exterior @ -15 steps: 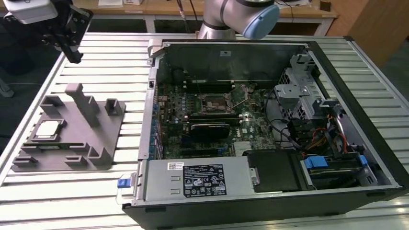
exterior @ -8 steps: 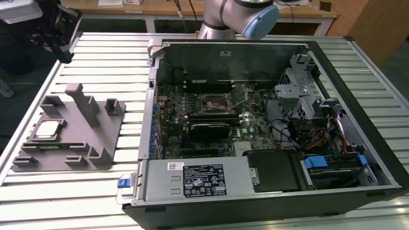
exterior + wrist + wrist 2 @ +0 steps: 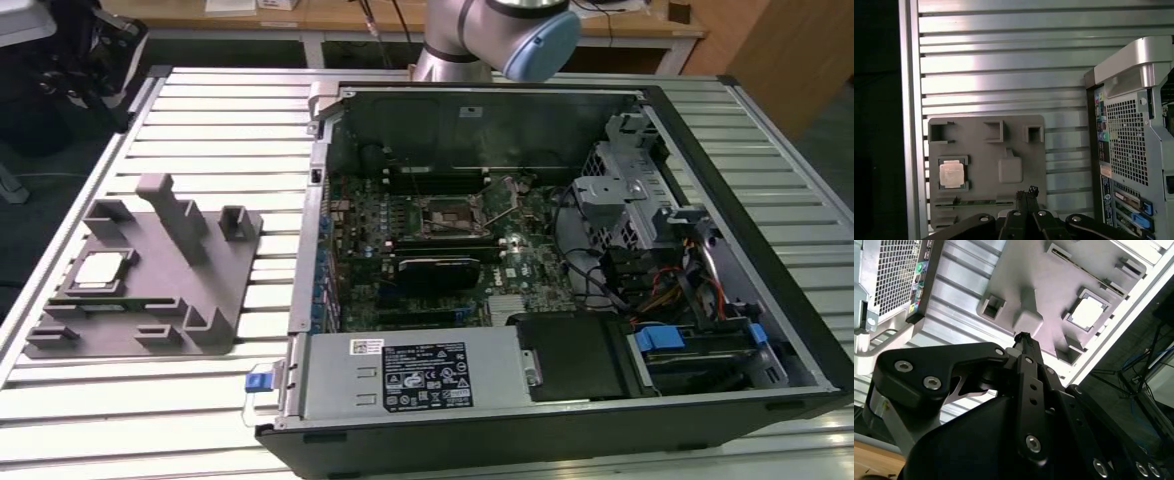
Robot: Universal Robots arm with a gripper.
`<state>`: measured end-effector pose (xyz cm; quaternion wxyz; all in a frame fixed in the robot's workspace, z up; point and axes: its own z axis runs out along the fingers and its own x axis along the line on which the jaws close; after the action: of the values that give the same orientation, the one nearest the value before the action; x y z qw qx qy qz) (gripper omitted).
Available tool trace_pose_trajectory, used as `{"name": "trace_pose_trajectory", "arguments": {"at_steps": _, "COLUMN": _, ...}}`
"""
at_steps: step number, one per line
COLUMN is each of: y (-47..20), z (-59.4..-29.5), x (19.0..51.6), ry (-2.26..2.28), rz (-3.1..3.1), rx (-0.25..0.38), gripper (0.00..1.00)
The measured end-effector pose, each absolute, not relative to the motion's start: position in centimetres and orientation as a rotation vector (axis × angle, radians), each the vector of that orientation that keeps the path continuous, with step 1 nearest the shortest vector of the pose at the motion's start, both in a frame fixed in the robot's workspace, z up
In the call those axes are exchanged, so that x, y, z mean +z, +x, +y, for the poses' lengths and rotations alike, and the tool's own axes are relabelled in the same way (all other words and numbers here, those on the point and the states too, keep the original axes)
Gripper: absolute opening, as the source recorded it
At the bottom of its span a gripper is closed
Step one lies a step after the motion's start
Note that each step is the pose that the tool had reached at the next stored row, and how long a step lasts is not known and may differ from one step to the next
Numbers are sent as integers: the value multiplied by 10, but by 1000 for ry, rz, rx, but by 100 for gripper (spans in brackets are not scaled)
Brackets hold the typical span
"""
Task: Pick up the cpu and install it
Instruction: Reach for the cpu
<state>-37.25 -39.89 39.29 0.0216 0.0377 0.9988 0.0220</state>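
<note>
- Gripper (image 3: 1027,192) clenched, fingertips together, nothing held.
- Cpu (image 3: 951,174) lies flat in a square recess of the grey fixture (image 3: 1019,145), apart from the gripper.
- Open computer case (image 3: 561,250) lies beside the fixture on the slatted table (image 3: 200,110).

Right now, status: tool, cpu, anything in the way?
Tool shut, empty, apart from cpu. Cpu seated in fixture, untouched. Nothing on it.

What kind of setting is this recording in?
Likely a robotics lab or assembly test bench: an open computer case lies on a slatted metal table, beside a grey fixture holding the cpu.
</note>
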Motion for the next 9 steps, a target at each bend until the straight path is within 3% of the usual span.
{"name": "trace_pose_trajectory", "arguments": {"at_steps": 9, "y": -386, "z": -399, "x": 383, "ry": 117, "rz": 3095, "rx": 68, "gripper": 11}}
